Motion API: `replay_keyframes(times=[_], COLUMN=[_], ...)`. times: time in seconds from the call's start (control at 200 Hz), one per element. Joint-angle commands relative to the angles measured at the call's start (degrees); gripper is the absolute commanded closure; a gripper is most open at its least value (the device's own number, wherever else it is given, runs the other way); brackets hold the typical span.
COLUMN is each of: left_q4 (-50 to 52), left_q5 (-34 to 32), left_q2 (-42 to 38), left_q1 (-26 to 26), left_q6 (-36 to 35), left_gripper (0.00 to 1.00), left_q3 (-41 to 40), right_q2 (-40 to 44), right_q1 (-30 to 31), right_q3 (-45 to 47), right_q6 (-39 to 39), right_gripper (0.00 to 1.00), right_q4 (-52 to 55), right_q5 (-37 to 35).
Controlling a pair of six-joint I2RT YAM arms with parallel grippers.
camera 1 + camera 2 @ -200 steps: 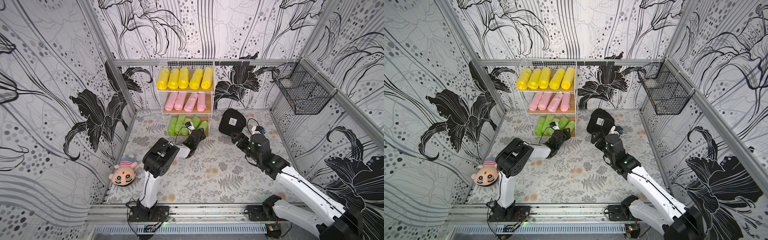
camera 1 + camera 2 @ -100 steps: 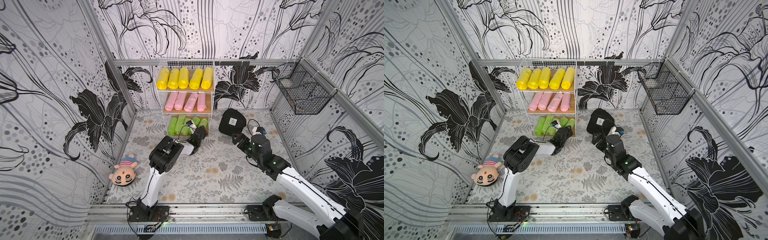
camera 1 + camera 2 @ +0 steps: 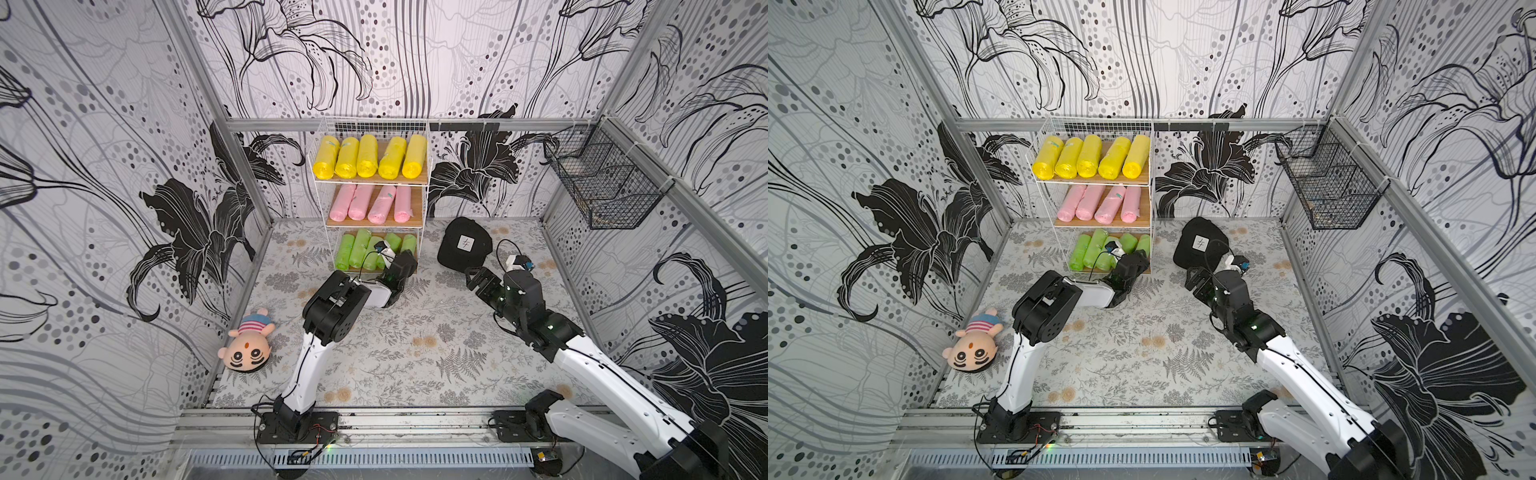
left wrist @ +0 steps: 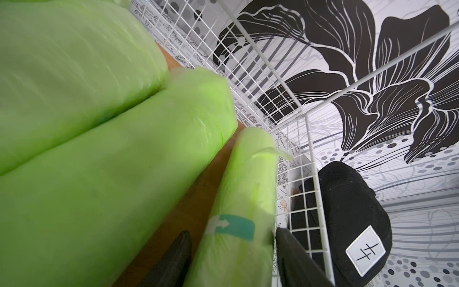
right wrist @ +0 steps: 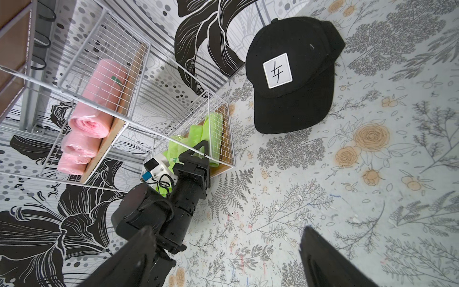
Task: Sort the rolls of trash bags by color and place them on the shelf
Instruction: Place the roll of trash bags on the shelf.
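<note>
The shelf (image 3: 370, 125), a white wire-grid rack with three light brown wooden boards, stands at the back of the flower-patterned desk (image 3: 415, 332). Five glossy yellow rolls of trash bags (image 3: 367, 157) lie side by side on its top board and four pale pink rolls (image 3: 360, 202) on the middle one. The light green rolls (image 3: 359, 249) lie on the bottom board.

The left gripper (image 4: 232, 233) reaches into that bottom tier. Its jaws stand apart on either side of a light green roll with a teal sticker (image 4: 248, 174), and a strip of board shows between one finger and the plastic. This roll lies on the board just beside the wire side wall, apart from its thicker green neighbours (image 4: 111, 161).

The right gripper (image 5: 231, 261) hangs over bare desk near a black cloth cap (image 3: 464, 248), jaws spread wide and holding nothing. A black wire mesh basket (image 3: 604, 183) hangs on the side wall.
</note>
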State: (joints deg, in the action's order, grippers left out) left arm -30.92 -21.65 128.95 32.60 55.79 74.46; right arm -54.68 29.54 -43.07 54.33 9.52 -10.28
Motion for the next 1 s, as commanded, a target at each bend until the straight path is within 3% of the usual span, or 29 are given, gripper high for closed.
replay_keyframes(times=[0.0,0.391,0.676,0.996], left_q4=[-1.2,-5.3,-7.9,-6.8], left_q5=[0.5,2.0,3.5,8.7], left_q2=[-2.0,-10.2,-17.0,-32.9], left_q1=[0.1,0.6,0.6,0.3], left_q6=[0.8,1.4,-2.3,-14.4], left_gripper=[0.39,0.34,0.34,0.36], left_q3=[-2.0,-12.4,-19.8,-32.0], right_q2=[0.5,-0.1,-0.8,-4.7], right_q1=[-0.2,-0.2,-0.2,-0.2], right_q3=[0.5,0.9,0.2,-10.4], right_q6=[-0.6,-0.1,-1.9,-18.3], right_gripper=[0.06,0.06,0.06,0.06], right_q4=[0.1,-0.7,0.1,13.8], right_q5=[0.3,0.9,0.8,-8.9])
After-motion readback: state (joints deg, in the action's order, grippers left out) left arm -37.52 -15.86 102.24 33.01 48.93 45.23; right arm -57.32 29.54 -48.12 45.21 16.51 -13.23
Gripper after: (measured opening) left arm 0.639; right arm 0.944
